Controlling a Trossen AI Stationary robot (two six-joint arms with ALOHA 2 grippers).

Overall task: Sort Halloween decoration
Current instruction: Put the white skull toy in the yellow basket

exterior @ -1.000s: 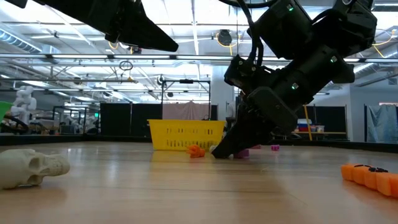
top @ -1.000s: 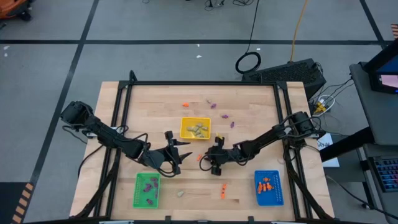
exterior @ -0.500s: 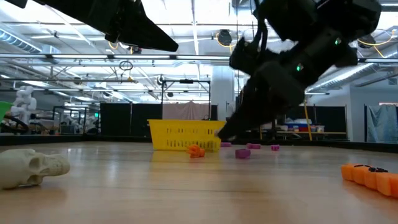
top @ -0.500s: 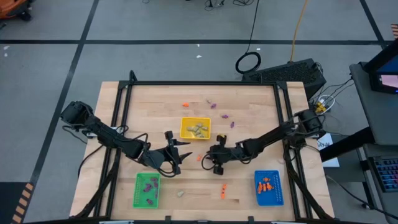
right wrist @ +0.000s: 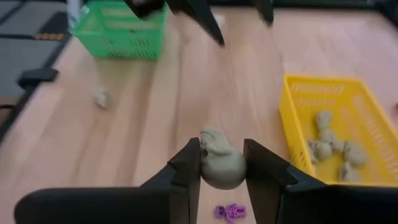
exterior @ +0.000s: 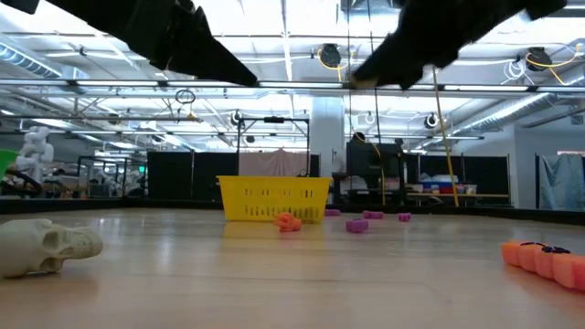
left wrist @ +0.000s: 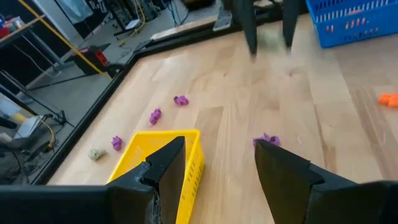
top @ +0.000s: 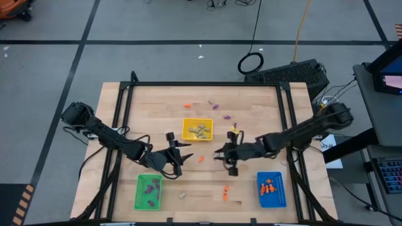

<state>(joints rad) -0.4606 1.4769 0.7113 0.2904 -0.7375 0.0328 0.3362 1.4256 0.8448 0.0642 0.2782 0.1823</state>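
A pale beige-grey skull-shaped trinket [right wrist: 221, 163] sits clamped between the two dark fingers of the right gripper [right wrist: 222, 167], lifted clear of the wooden tabletop [top: 251, 113]. In the high view this right gripper [top: 221, 154] hangs over the middle of the tabletop, just beside the yellow rectangular tray [top: 186, 133] that holds several more pale beige-grey trinkets [top: 200, 131]. Directly under the held piece lies a small purple trinket [right wrist: 230, 211] on the wood.

Other decorations lie scattered about. Purple trinkets [left wrist: 180, 99] rest on the far strip of the tabletop beyond the yellow tray, along with one orange trinket [top: 187, 105] and a beige one [top: 211, 102]. A small orange trinket [top: 201, 159] lies between the two grippers. Nearer the front edge are an orange pumpkin-like piece [top: 225, 193] and a pale beige-grey skull [top: 182, 195], which looms large at the left of the low view [exterior: 47, 245].

The green rectangular tray [top: 149, 191] at the front left holds purple trinkets [top: 149, 186]; the blue rectangular tray [top: 272, 189] at the front right holds orange trinkets [top: 269, 186].

The left gripper [top: 186, 150] hovers above the tabletop between the green tray and the yellow tray, its fingers [left wrist: 163, 168] spread apart and holding nothing.
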